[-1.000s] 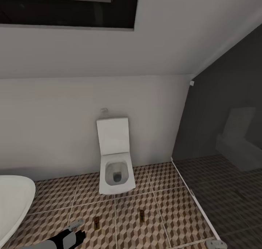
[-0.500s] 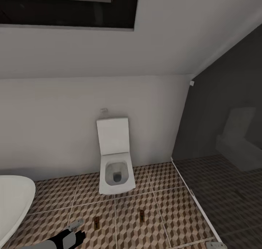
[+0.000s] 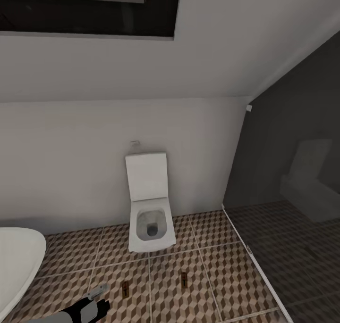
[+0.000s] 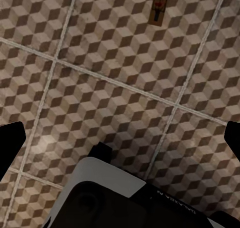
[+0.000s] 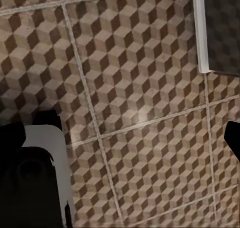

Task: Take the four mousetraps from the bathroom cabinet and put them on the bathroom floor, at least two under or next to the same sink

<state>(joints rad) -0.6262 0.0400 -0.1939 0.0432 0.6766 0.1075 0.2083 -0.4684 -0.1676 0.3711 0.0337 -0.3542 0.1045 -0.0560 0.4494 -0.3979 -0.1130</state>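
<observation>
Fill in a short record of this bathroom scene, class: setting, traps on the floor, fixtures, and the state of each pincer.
setting: bathroom floor, cube-pattern tiles
mousetraps on floor: two, left mousetrap and right mousetrap, apart, in front of the toilet
other fixture: white sink edge at left
glass partition: at right
left pincer: open, empty, above tiles
right pincer: open, empty, above tiles

Left arm point(image 3: 71, 313): grey and black segments, pale grey tip. Left end effector point(image 4: 120, 138): black fingertips, white housing over a dark body with faint pale lettering. Right end effector point(image 5: 125, 133): black fingertips, white-edged black housing.
</observation>
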